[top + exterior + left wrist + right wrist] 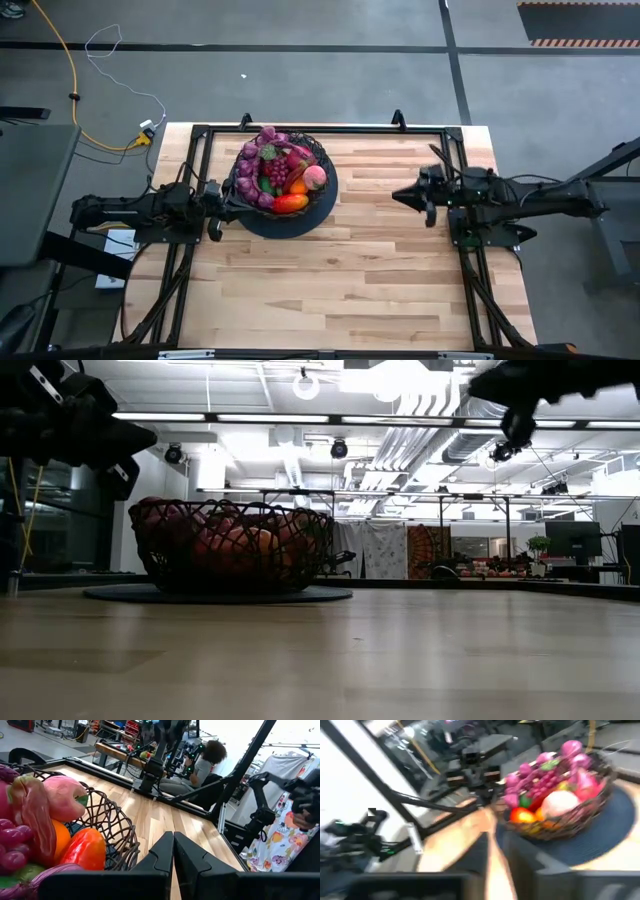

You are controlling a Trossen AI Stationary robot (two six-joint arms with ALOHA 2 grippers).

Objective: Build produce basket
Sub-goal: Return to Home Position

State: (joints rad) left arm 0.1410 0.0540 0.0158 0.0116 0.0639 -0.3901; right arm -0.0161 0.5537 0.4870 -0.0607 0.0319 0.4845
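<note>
Basket (325, 165): round black openwork wire, heaped with glossy toy produce (275, 165), on the left half of the pale plank bench (350, 280), near its edge. Left end effector (218, 200) clenched, empty, just beside the rim. Right end effector (398, 196) slightly open, closing, empty, well apart; open planks between.

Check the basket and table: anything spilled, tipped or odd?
Nothing stands out. The basket stands upright on its dark mat, with the produce heaped inside it and none spilled. The left gripper is shut beside the basket; the right gripper is moving, well apart, over the table's right side.
</note>
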